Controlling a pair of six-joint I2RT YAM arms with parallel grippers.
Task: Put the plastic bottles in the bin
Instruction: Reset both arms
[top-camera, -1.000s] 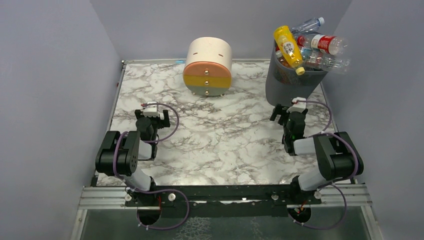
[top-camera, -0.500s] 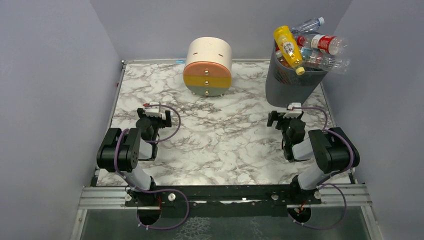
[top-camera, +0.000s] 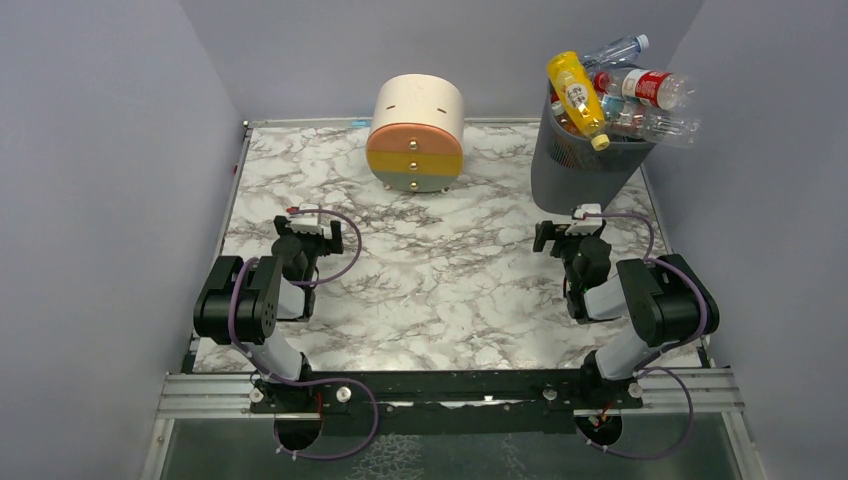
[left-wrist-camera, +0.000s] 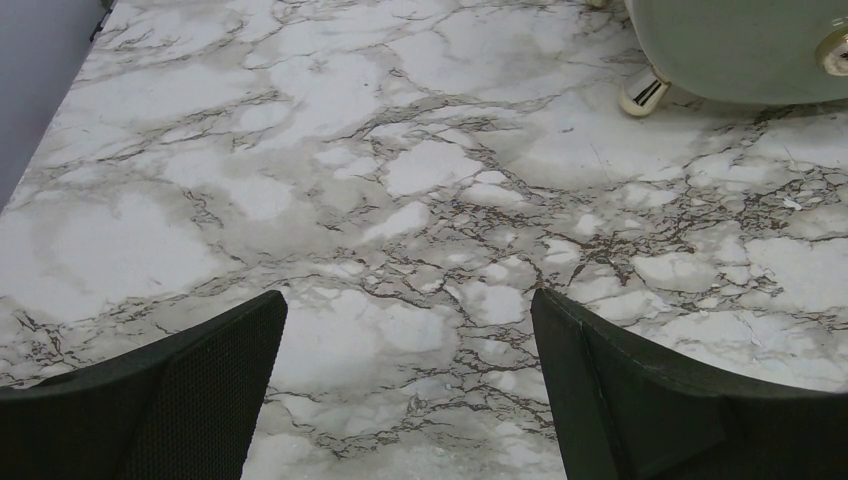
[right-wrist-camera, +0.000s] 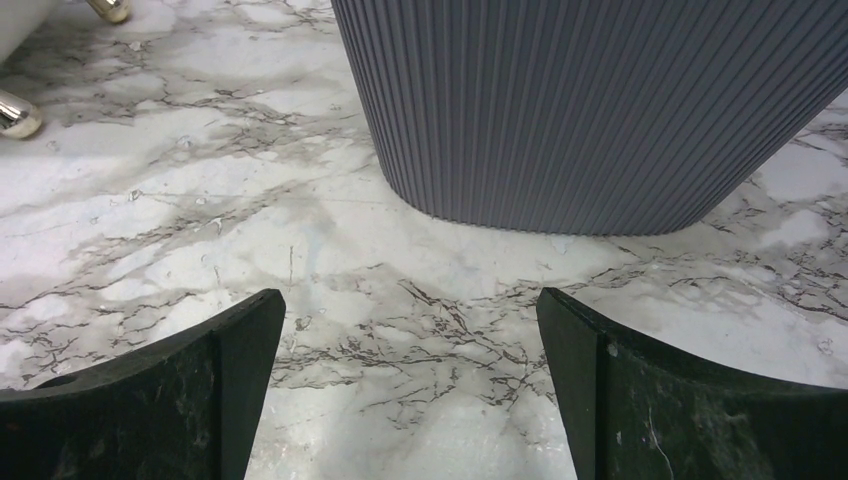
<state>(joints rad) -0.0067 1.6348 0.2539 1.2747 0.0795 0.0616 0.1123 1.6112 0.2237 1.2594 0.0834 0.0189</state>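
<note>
Op: Where were the bottles vs. my pincers?

Obs: All the plastic bottles (top-camera: 610, 95) you had in view sat heaped in the bin (top-camera: 585, 170), piled past its rim. The bin stood just ahead of your right pincer (top-camera: 563, 232), slightly to its right, near but apart. On the wrist cam its ribbed wall filled the space beyond the tips. From your left pincer (top-camera: 308, 228) it lay well apart, far off to the right, so the right arm was the nearer one.

Op: Axes? Jaws?

Obs: The yellow bottle (top-camera: 578, 95) leaned w/ its long axis steep, cap end down at the near rim. The red-label bottle (top-camera: 645, 87) lay approx. crosswise on top, poking out past the far-right side. Both pincers were spread wide w/ nothing between the fingers, only the marble table (top-camera: 450, 270) below.

Op: Any text?

Obs: Labels showed as colour only: a red band, a yellow wrap w/ a small mark. No brand was legible. The drawer unit (top-camera: 416, 135) stood ahead-right of your left pincer. My read: you had nothing left to pick, so the task looked done.
</note>
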